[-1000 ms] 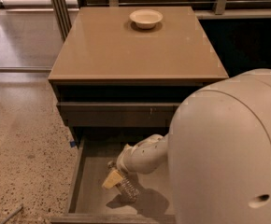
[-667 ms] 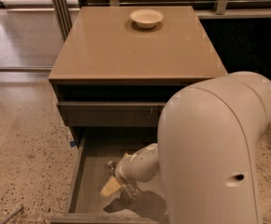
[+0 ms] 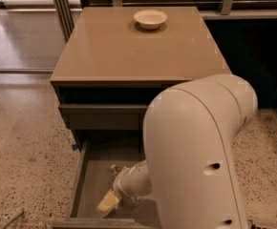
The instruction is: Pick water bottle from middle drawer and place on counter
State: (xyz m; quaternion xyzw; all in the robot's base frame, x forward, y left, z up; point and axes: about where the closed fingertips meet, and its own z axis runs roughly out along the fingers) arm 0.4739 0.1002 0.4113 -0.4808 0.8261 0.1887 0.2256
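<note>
Swung left, the arm has dipped the gripper (image 3: 110, 201) lower into the middle drawer (image 3: 94, 173), near its front, because the water bottle lies there, hidden under it. I cannot tell if its jaws are open or closed.

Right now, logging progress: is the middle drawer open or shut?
Open: the middle drawer is pulled out, its flat bottom showing, with the gripper down inside it.

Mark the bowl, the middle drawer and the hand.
bowl (image 3: 150, 19): camera view, inner hollow.
middle drawer (image 3: 94, 175): camera view, bare bottom panel.
hand (image 3: 111, 201): camera view, pale tip, down inside the middle drawer.
</note>
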